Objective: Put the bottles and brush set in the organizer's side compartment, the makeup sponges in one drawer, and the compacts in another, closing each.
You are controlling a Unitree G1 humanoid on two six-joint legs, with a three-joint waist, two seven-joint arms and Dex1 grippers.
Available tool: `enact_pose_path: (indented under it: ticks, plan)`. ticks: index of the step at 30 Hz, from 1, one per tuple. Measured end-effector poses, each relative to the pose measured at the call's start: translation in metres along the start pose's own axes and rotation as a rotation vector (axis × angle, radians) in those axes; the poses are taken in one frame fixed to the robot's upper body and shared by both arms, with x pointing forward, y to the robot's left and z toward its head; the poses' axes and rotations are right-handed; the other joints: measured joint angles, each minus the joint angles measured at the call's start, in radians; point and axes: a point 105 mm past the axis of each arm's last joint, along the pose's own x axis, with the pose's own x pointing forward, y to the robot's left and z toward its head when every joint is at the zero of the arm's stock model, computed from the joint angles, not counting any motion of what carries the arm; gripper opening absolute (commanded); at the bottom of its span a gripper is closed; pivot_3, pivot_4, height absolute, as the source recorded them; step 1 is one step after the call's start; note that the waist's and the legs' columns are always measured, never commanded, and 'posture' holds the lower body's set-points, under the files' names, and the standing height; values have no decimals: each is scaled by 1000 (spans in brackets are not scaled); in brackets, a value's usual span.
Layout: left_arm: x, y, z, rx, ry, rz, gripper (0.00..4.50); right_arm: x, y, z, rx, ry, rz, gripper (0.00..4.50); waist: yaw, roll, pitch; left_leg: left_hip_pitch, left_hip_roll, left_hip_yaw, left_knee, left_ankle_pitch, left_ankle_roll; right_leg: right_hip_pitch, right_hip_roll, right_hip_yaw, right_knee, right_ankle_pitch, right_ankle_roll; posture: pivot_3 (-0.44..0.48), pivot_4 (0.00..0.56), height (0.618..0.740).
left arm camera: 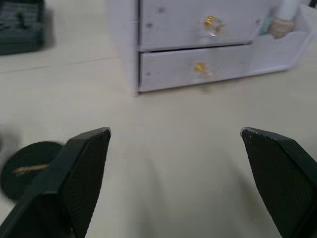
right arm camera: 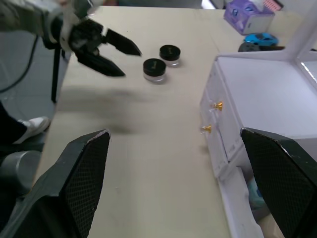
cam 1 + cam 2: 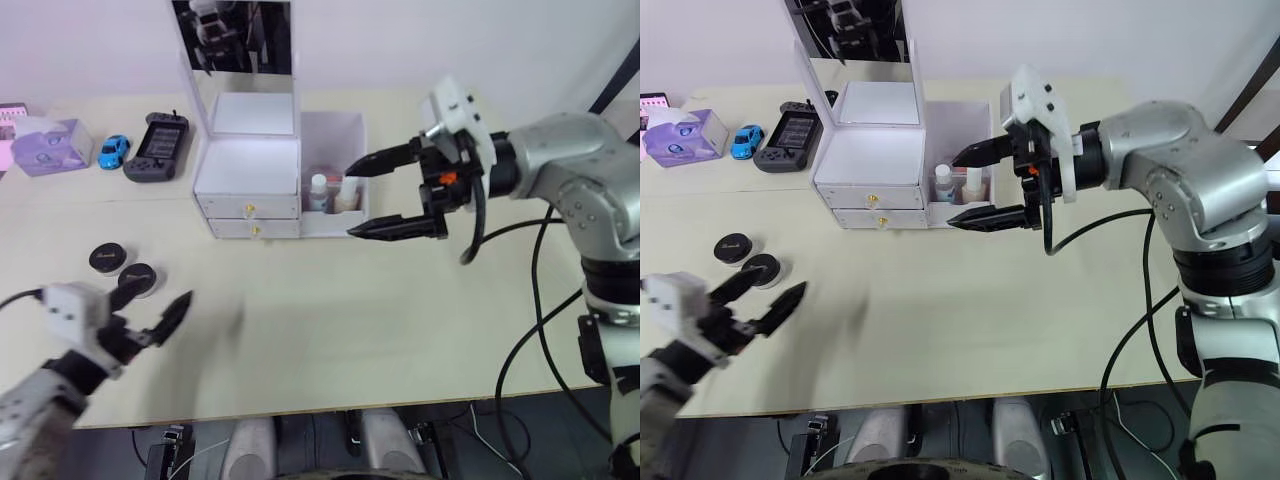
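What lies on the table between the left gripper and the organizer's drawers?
Bare table: in the left eye view nothing sits between the left gripper and the drawers. The compacts lie off to its side.

We can see only the caps and upper bodies of the bottles (image 3: 331,190) above the wall of the side compartment (image 3: 335,222), and whatever lies lower in that bin is hidden from us. Both drawers (image 1: 198,69) are pushed in, so we cannot see their contents. The mirror (image 3: 232,40) is cut off by the top edge of the head views. In the left wrist view one compact (image 1: 29,166) is blurred and partly covered by a claw finger (image 1: 74,183).
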Motion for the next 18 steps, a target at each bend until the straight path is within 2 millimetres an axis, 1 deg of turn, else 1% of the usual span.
enact_pose_path:
  ticks: [2,4,6,9,12,15,16,18]
  plan:
    - [13,-11,-3,3,-27,10,4408,-1,0,6,0,1,-3,4500,2,-1,-1,1,0,-2,0,0,0,1,1,0,0,0,0,0,150,740]
    - [34,-20,-2,-5,-82,43,4408,-1,-2,5,22,9,-16,4500,5,0,-2,1,0,-3,1,0,0,3,2,0,1,0,0,0,150,740]
    - [50,-28,-5,16,-95,47,4408,-2,-2,3,33,20,-28,4500,3,0,-2,1,0,-4,4,0,0,4,3,0,2,0,0,0,150,740]
    - [78,-32,-12,23,-111,82,4408,-6,-2,2,31,49,-62,4500,3,1,-2,0,0,-4,8,0,0,5,3,0,2,0,0,0,150,740]
    - [100,-38,-21,6,-113,92,4408,-12,0,-1,31,77,-95,4500,3,1,-2,-1,-1,-4,11,0,1,6,2,0,2,0,0,0,150,740]
    - [116,-43,-32,-21,-107,102,4408,-17,3,-2,32,92,-122,4500,4,1,-2,-1,-1,-4,11,0,1,6,2,0,2,0,0,0,150,740]
    - [119,-44,-35,-29,-104,108,4408,-18,5,-2,32,96,-125,4500,3,1,-2,-1,-1,-4,11,0,1,6,2,0,2,0,0,0,150,740]
    - [126,-46,-38,-43,-106,122,3894,-21,5,-4,36,108,-144,4500,3,1,-2,-1,0,-4,11,0,1,6,2,0,3,0,0,0,150,740]
